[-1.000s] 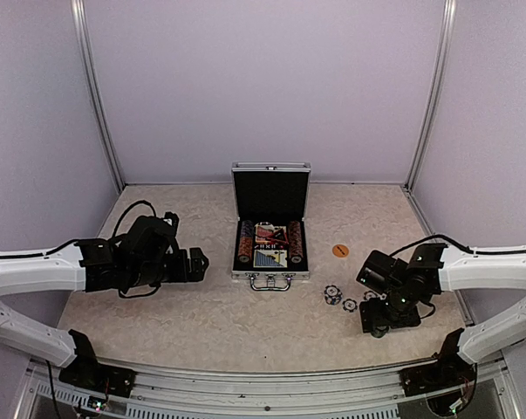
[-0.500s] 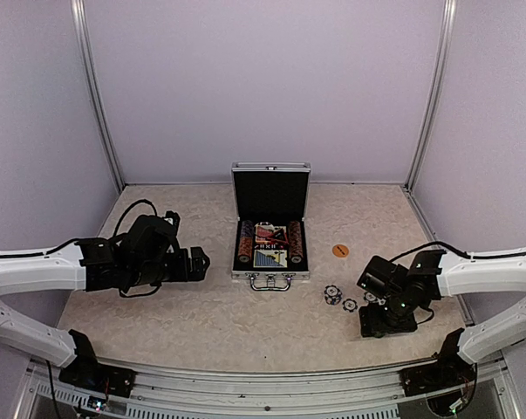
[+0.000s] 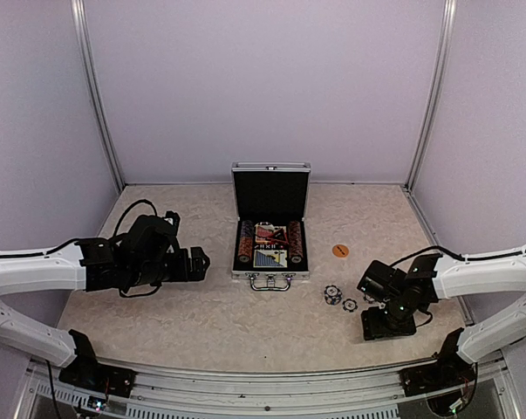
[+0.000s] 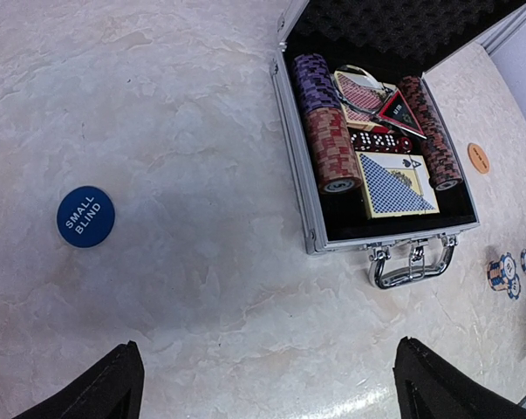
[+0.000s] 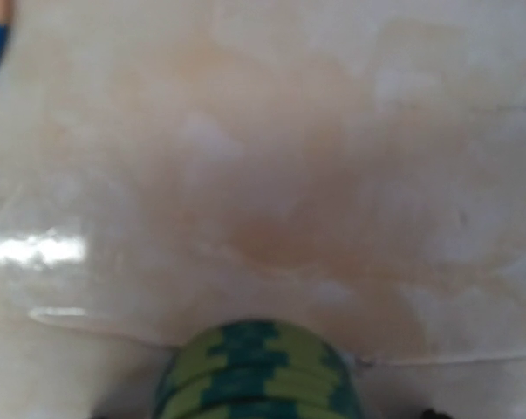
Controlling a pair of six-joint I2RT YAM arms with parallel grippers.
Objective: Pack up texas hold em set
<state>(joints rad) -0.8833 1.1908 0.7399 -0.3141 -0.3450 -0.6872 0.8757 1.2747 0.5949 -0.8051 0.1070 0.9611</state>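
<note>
The left arm (image 3: 31,271) and right arm (image 3: 494,269) share one build: white tubular shells on the long links, matte black housings at the joints and wrists. Thin black cables (image 3: 132,208) loop at 12 o'clock of the left wrist block. Black bases (image 3: 88,375) stand at 7 and 5 o'clock of the overhead view. The left gripper (image 4: 267,349) has blunt, matte black fingers (image 4: 97,393).

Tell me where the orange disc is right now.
In the top view the orange disc lies flat on the table, to the right of the open case and apart from it, farther back than the loose blue-and-white chips.
</note>
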